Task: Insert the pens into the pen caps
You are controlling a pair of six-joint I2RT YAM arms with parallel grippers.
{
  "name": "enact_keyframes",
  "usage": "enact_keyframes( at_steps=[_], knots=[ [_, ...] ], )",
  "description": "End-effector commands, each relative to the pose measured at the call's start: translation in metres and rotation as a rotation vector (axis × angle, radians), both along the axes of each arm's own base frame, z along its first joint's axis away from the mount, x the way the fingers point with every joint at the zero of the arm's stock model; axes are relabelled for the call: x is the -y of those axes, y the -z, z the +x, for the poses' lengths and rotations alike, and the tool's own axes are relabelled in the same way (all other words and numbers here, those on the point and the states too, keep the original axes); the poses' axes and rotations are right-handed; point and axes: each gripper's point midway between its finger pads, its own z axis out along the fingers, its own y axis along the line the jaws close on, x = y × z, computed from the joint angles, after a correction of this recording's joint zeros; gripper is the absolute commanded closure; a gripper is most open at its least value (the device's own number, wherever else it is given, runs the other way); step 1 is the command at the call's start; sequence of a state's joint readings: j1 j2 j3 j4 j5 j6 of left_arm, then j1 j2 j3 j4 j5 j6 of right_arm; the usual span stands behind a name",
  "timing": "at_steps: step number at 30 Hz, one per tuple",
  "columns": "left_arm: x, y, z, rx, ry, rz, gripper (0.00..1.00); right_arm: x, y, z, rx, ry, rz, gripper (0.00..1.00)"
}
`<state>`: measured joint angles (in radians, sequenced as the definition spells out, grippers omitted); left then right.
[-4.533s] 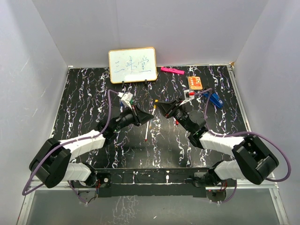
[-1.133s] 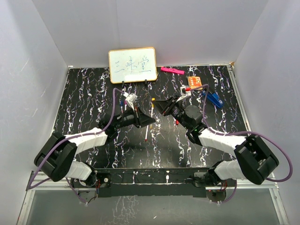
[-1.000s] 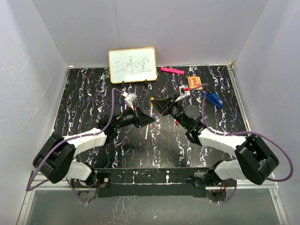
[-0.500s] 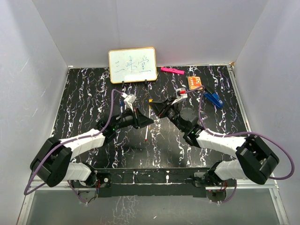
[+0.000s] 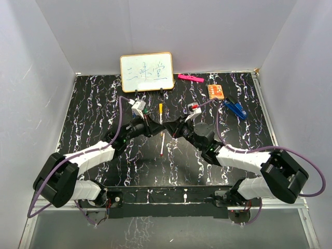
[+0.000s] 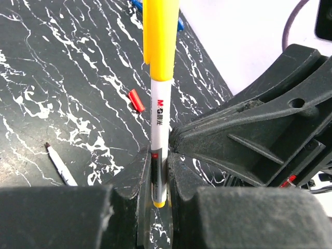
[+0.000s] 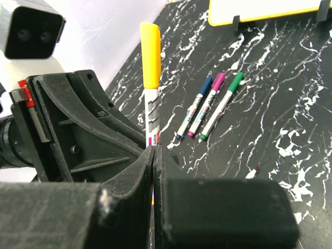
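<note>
My left gripper (image 5: 157,127) (image 6: 159,155) is shut on a white pen (image 6: 159,124), low on its barrel. The pen stands upright with a yellow cap (image 6: 161,36) (image 5: 160,107) on its upper end. My right gripper (image 5: 171,127) (image 7: 154,150) is shut, with nothing seen between the jaws. Its tips rest against the same pen (image 7: 151,116) beside the left fingers. A loose white pen with a red tip (image 5: 163,144) (image 6: 59,165) lies on the table below the grippers. A red cap (image 6: 136,100) lies nearby. Blue (image 7: 194,111), purple (image 7: 207,104) and green (image 7: 223,106) capped pens lie side by side.
A small whiteboard (image 5: 147,71) stands at the back. A pink bar (image 5: 190,78), an orange board (image 5: 216,91) and a blue clip (image 5: 236,109) lie at the back right. White walls enclose the black marbled table (image 5: 93,104).
Both grippers have closed in on each other at the table's centre. The yellow-ended pen has shifted left from the right gripper's tip and now stands in the left gripper's fingers.
</note>
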<state>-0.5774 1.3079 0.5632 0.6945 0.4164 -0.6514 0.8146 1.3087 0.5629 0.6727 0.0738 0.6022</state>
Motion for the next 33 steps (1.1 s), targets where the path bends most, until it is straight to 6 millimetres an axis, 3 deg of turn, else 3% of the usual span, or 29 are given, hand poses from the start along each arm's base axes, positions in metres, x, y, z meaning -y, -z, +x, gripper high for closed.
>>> enact_keyframes(
  at_steps=[1,7,12,16,19,25,33],
  knots=[
    [0.000,-0.047,0.021,0.140,-0.051,-0.021,1.00,-0.008,0.011,-0.009,-0.035,-0.039,-0.077,1.00],
    [-0.021,-0.009,0.027,0.053,-0.141,0.148,1.00,0.011,-0.024,0.014,0.030,0.115,-0.086,0.97],
    [-0.040,0.009,0.036,0.034,-0.218,0.287,1.00,0.041,-0.036,0.025,0.041,0.270,-0.116,0.91],
    [-0.049,0.029,0.050,-0.064,-0.271,0.431,1.00,0.062,-0.031,0.030,0.007,0.376,-0.171,0.89],
    [-0.054,0.052,0.061,-0.166,-0.294,0.559,1.00,0.068,-0.030,0.032,-0.009,0.405,-0.199,0.89],
    [-0.059,0.089,0.070,-0.322,-0.314,0.713,0.91,0.069,-0.015,0.035,-0.059,0.426,-0.266,0.88],
    [-0.056,0.118,0.078,-0.403,-0.332,0.761,0.87,0.065,-0.005,0.034,-0.092,0.414,-0.269,0.88]
  ],
)
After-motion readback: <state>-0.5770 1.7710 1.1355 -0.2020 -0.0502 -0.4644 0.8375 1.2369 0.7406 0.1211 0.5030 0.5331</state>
